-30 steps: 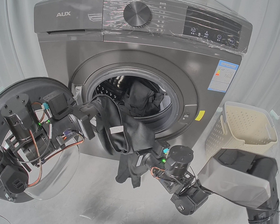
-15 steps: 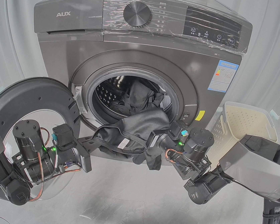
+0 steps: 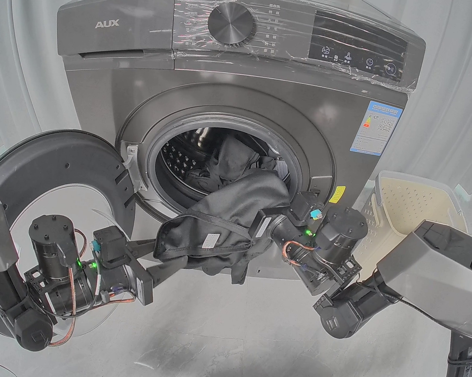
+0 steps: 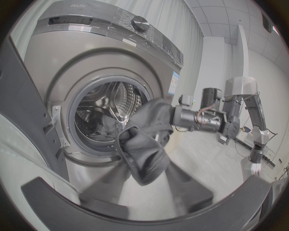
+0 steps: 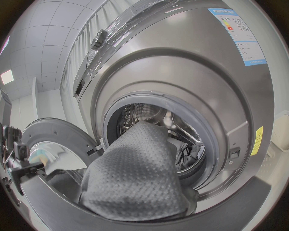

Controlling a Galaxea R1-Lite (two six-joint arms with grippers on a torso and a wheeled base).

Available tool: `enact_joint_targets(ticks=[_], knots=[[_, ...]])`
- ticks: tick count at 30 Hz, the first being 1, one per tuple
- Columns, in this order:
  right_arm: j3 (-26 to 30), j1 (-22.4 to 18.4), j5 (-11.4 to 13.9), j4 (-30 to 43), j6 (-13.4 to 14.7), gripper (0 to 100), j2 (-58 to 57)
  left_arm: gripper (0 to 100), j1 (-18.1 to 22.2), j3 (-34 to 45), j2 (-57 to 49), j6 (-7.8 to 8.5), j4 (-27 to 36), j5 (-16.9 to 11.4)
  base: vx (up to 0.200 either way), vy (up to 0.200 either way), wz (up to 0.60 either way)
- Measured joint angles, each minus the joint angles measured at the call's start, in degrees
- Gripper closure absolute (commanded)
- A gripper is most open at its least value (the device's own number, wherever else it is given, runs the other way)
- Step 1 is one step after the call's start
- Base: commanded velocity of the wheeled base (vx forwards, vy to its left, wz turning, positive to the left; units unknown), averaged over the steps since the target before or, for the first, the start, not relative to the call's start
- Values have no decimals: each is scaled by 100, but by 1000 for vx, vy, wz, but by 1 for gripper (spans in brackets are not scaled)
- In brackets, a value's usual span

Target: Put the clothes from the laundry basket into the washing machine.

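Note:
A black garment (image 3: 233, 214) with a white label hangs in front of the washing machine's (image 3: 232, 83) round opening. All of it hangs outside. My right gripper (image 3: 263, 223) is shut on its right end at the door rim, with the fingers buried under the cloth (image 5: 135, 174). My left gripper (image 3: 170, 252) is low at the garment's left hanging edge. Its fingers (image 4: 186, 186) are spread open on either side of the fabric (image 4: 144, 156). More dark clothes (image 3: 234, 160) lie in the drum.
The round door (image 3: 57, 164) stands swung open to the left, close behind my left arm. A cream perforated laundry basket (image 3: 418, 183) stands on the floor to the right of the machine, behind my right arm. Grey floor lies in front.
My left gripper has let go of the garment at the drum mouth and dropped low to the left. My right gripper has carried its end up and right to the opening.

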Motion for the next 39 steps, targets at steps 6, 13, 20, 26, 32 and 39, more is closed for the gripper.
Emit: enact_joint_targets(ticks=[6,13,20,26,32,39], knots=[[-96,-123,13,112,-17,100,-100,0,-6,332,11,263,2,-293,0,0,0],[-152,-124,16,150,-20,100,-180,0,11,435,6,305,0,-312,0,0,0],[-83,30,16,94,-13,100,-190,0,28,289,11,261,2,-273,0,0,0],[79,450,24,71,-6,100,-188,0,113,-134,56,187,-5,-249,0,0,0],[145,789,24,63,-5,100,-155,0,72,-378,141,91,-9,-235,0,0,0],[165,1014,24,39,16,100,-124,0,2,-451,315,88,-9,-224,0,0,0]])
